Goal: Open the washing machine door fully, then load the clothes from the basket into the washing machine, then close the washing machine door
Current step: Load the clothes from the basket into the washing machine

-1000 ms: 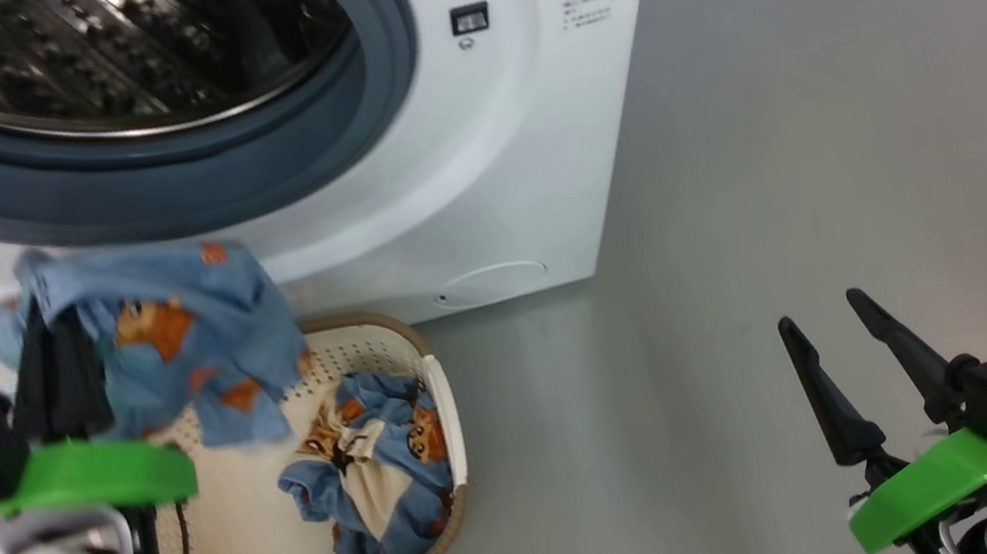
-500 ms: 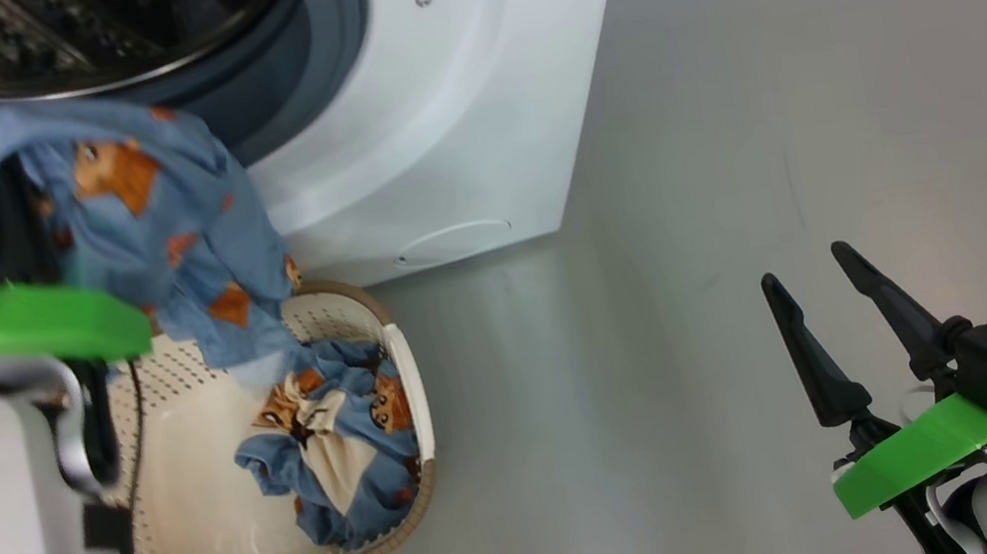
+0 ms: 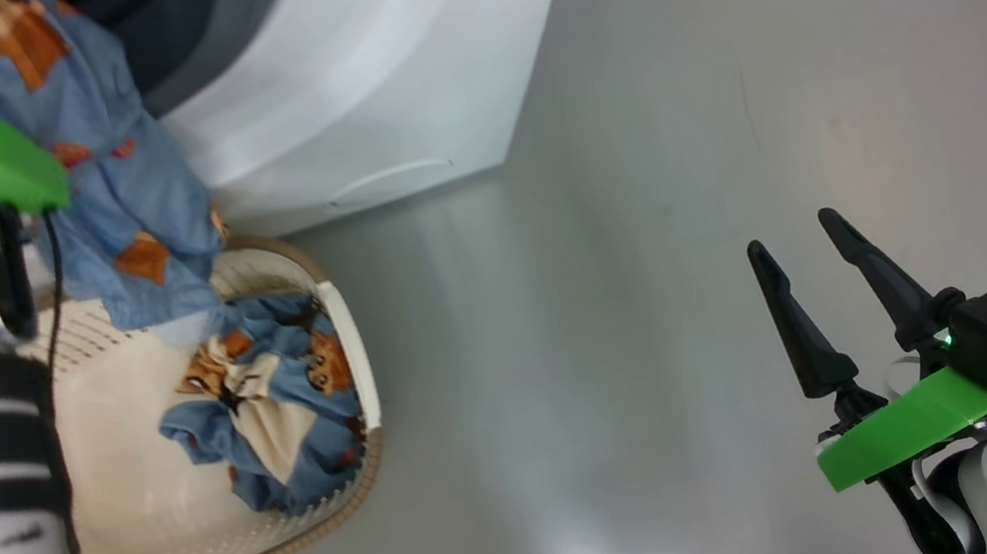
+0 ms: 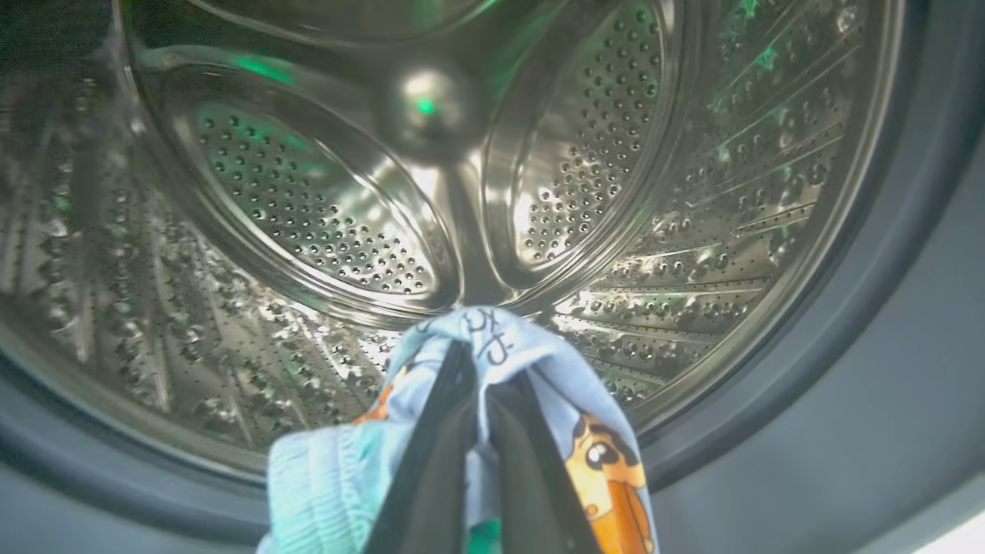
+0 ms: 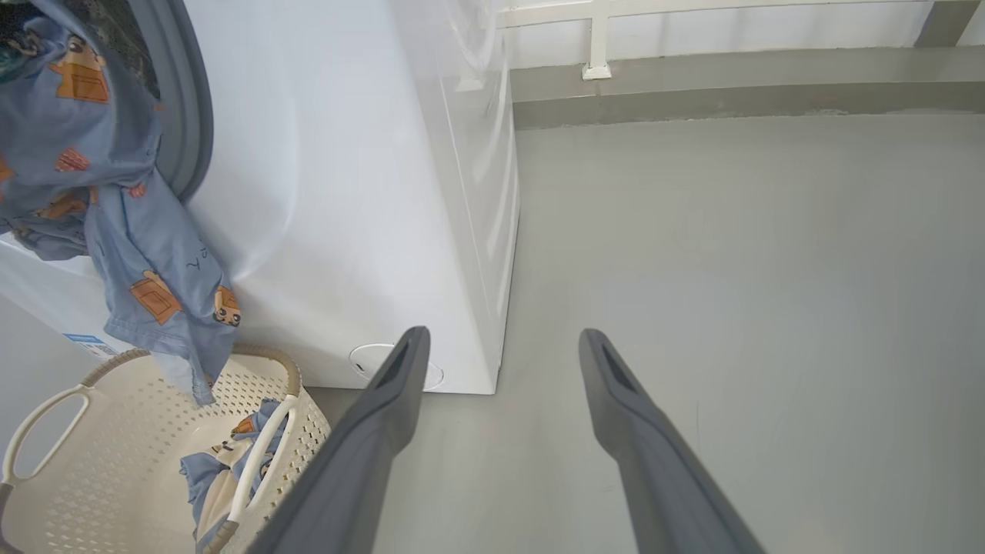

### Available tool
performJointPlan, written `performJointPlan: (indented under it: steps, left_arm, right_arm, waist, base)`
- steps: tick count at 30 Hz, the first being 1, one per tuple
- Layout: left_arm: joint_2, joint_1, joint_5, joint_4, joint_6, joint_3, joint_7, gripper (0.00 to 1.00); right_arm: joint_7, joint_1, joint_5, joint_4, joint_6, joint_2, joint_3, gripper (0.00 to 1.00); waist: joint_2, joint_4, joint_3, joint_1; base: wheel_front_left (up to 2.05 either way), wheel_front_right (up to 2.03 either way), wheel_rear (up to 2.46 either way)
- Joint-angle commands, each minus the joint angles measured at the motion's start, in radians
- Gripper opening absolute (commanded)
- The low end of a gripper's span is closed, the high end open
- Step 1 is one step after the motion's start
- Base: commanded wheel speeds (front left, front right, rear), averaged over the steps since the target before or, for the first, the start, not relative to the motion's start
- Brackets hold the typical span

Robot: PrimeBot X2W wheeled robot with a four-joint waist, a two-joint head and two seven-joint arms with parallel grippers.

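You are seeing the left claw clamping narrow on a light-blue garment at the bottom centre of the left wrist view. The fabric is wrapping over both fingers. Ahead of it, the perforated steel drum is lying open, ringed by the grey gasket, and the gripped fabric is sitting at the lower edge of the drum mouth.

In the head view, the same garment is hanging down the upper left of the frame, across the front of the washing machine. Its lowest hem is dangling over the inside of the basket. The basket is standing on the floor at the lower left, just beside the machine's front. A second garment is lying inside it against the right-hand wall.

The right claw is standing wide at the lower right, gripping nothing. It is sitting well apart from the basket, with its fingers pointing up the frame over the floor.
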Motion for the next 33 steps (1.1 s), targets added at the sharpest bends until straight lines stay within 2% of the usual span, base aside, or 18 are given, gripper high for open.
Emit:
performJointPlan:
  steps: [1, 17, 23, 27, 33]
  left_arm:
    - [0.046, -0.027, 0.008, -0.013, -0.005, 0.011, 0.004, 0.0]
    - [0.086, -0.325, -0.009, 0.189, -0.022, -0.054, 0.038, 0.0]
    - [0.106, -0.396, 0.003, 0.221, -0.024, -0.087, 0.016, 0.0]
    - [0.127, -0.424, 0.021, 0.19, -0.001, -0.094, -0.004, 0.0]
    - [0.166, -0.415, 0.068, -0.029, 0.036, -0.104, -0.007, 0.0]
  right_arm:
    - [-0.012, -0.006, 0.008, -0.023, 0.002, 0.001, 0.023, 1.0]
    - [-0.012, -0.03, 0.034, -0.024, 0.002, 0.02, 0.041, 1.0]
    - [-0.012, -0.039, 0.053, -0.014, 0.002, 0.021, 0.065, 1.0]
    - [-0.012, -0.042, 0.065, -0.011, 0.002, 0.021, 0.079, 1.0]
    - [-0.012, -0.048, 0.066, -0.011, 0.002, 0.021, 0.083, 1.0]
  waist:
    - [0.0, -0.028, 0.046, 0.0]
    - [0.0, -0.055, 0.229, 0.0]
    - [0.0, -0.063, 0.256, 0.0]
    - [0.0, -0.073, 0.258, 0.0]
    - [0.0, -0.083, 0.268, 0.0]
  base:
    - [0.0, 0.0, 0.0]
    - [0.0, 0.0, 0.0]
    - [0.0, 0.0, 0.0]
    - [0.0, 0.0, 0.0]
    - [0.0, 0.0, 0.0]
